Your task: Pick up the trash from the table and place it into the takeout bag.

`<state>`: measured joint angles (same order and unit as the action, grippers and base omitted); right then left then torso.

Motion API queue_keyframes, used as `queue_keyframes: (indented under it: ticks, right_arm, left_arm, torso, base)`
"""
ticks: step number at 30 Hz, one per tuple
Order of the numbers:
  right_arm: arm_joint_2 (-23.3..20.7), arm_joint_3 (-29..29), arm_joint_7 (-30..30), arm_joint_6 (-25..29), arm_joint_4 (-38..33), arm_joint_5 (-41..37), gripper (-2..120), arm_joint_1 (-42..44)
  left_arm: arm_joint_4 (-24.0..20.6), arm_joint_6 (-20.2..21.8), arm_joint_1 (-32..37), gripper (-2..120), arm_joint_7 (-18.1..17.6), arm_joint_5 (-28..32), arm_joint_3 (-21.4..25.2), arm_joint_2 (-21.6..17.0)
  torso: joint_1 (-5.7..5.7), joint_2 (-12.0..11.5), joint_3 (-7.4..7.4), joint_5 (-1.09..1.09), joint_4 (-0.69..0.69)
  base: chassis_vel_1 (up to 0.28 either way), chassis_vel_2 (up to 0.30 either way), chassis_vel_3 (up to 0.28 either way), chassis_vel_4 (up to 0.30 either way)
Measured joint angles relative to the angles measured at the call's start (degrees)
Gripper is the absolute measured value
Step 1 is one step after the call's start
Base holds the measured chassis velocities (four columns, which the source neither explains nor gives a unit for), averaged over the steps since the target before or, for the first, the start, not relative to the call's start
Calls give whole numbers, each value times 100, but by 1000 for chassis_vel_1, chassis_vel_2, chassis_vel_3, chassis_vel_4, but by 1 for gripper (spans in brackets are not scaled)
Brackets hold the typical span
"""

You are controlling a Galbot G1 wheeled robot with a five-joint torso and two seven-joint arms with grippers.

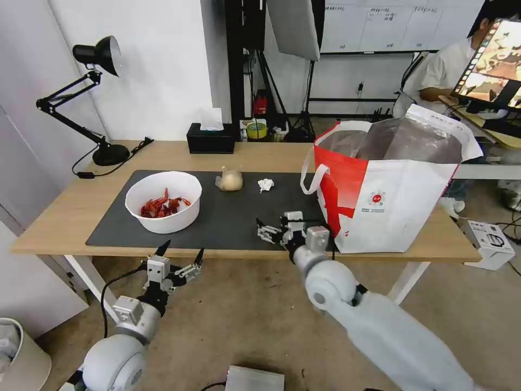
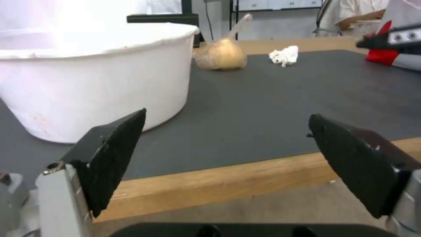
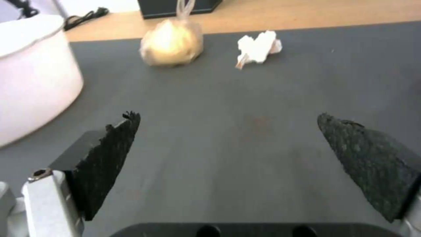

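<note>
On the table, the trash lies on the dark mat: a white bowl of red shells at the left, a small clear bag of beige stuff, and a crumpled tissue behind the middle. The takeout bag stands open at the table's right end. My right gripper hovers open and empty over the mat's front edge, just left of the takeout bag. My left gripper is open and empty, just off the table's front edge in front of the bowl. The beige bag and tissue lie ahead of the right gripper.
A black tissue box and a black desk lamp stand along the table's back edge. A white carton sits on the floor at the right, a pale bin at the lower left.
</note>
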<state>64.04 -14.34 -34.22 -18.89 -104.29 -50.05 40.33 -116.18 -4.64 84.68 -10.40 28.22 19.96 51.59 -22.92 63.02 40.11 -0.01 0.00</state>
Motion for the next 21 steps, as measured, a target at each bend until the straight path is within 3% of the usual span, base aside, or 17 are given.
queue_keyframes:
  ticks: [8, 21]
  right_arm:
    - [588, -241, -865, -319, 535, -307, 100, -620]
    - [1529, -365, -1695, -497, 1566, -358, 100, -1266]
  left_arm:
    - [4, -20, 41, 100, 0, -27, 30, 27]
    - [-52, -97, 102, 100, 42, -53, 105, 26]
  torso:
    - [0, 0, 0, 0, 0]
    - [0, 0, 0, 0, 1]
  base:
    - [0, 0, 0, 0]
    - [0, 0, 0, 0]
